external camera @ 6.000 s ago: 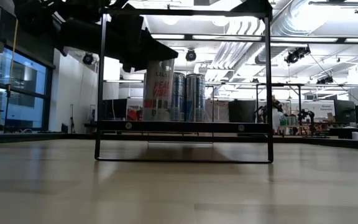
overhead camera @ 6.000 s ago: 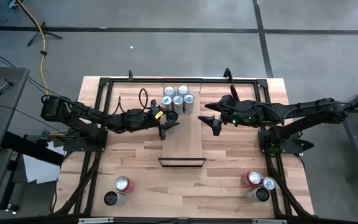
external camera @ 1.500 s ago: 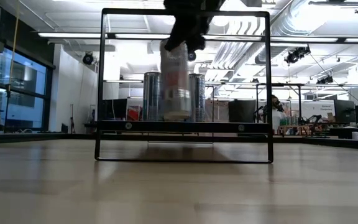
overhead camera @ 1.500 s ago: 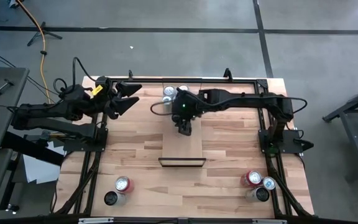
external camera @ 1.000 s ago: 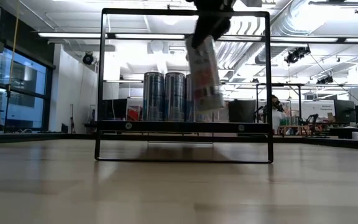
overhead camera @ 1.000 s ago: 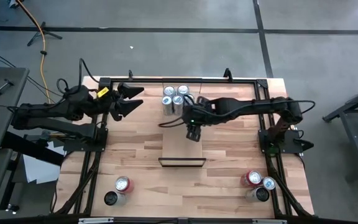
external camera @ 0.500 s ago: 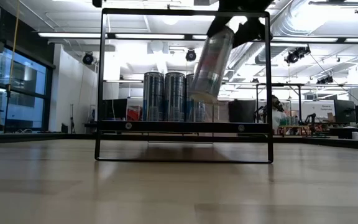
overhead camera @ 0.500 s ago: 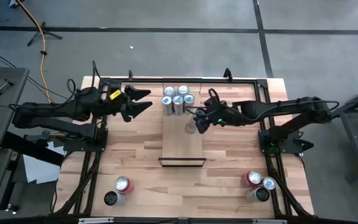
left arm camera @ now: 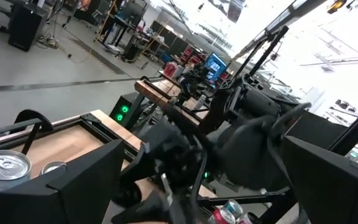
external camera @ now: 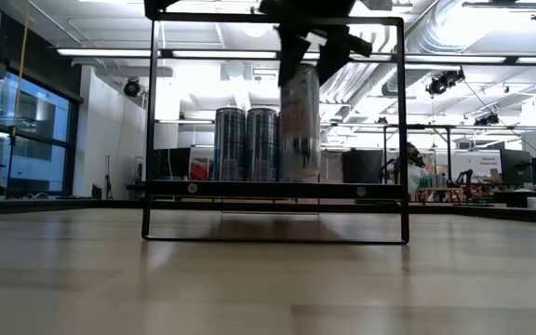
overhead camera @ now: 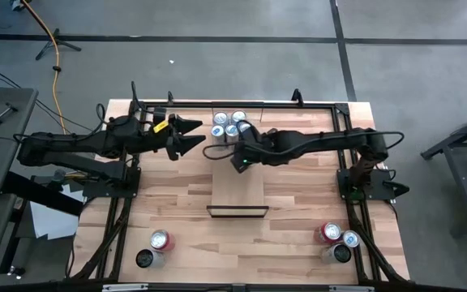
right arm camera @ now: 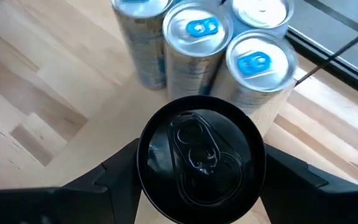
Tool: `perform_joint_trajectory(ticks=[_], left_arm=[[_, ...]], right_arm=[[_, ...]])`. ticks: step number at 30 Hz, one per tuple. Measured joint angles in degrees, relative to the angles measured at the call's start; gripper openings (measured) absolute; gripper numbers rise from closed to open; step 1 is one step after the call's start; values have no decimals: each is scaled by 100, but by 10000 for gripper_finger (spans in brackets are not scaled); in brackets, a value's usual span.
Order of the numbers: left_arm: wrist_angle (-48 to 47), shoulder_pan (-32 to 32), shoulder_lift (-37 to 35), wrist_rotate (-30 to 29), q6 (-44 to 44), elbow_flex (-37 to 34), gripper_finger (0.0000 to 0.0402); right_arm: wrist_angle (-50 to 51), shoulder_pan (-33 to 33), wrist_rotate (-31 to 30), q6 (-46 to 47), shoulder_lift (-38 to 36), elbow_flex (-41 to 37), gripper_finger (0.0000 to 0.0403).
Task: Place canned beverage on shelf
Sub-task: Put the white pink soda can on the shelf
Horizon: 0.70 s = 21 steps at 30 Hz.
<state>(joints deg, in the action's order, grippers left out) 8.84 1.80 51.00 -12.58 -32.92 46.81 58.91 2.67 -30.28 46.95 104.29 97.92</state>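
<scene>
My right gripper (overhead camera: 240,158) reaches over the far part of the light-wood shelf (overhead camera: 246,191) and is shut on a black-topped can (right arm camera: 199,152). In the low view the can (external camera: 299,126) stands upright under the gripper (external camera: 307,51), inside the shelf's thin black frame (external camera: 152,121). Several silver cans with blue tabs (overhead camera: 229,126) stand on the shelf's far end, just behind the held can (right arm camera: 197,31). My left gripper (overhead camera: 189,138) is open and empty, above the table to the left of the shelf. My right gripper pinches the can's upper wall just below the rim (right arm camera: 143,163) between its two fingers (right arm camera: 120,171), one on each side. The fingers come from above, pointing down. The can is upright, its base level with the shelf board (external camera: 277,189); whether it rests there I cannot tell.
Two cans (overhead camera: 156,243) stand at the table's near left and three (overhead camera: 335,238) at its near right. A black rail (overhead camera: 323,105) runs round the table's far part. Bare shelf board lies between the held can and the frame end (overhead camera: 237,211).
My right gripper has swung the can from one tilt to the other, then brought it upright and lower, ending a little farther toward the far edge and left, beside the standing cans. My left gripper has gone toward the table's right, nearer the shelf, staying open.
</scene>
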Motion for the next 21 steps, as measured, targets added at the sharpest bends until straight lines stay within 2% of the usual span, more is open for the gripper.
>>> perform_joint_trajectory(ticks=[4,15,21], left_arm=[[11,0,-37,-1,-55,1,394],[-2,0,-31,0,-99,2,394],[-1,0,-31,0,-100,2,394]], right_arm=[[-136,1,51,-14,222,93,245],[-172,-5,222,211,228,67,245],[-176,-4,214,355,228,64,278]])
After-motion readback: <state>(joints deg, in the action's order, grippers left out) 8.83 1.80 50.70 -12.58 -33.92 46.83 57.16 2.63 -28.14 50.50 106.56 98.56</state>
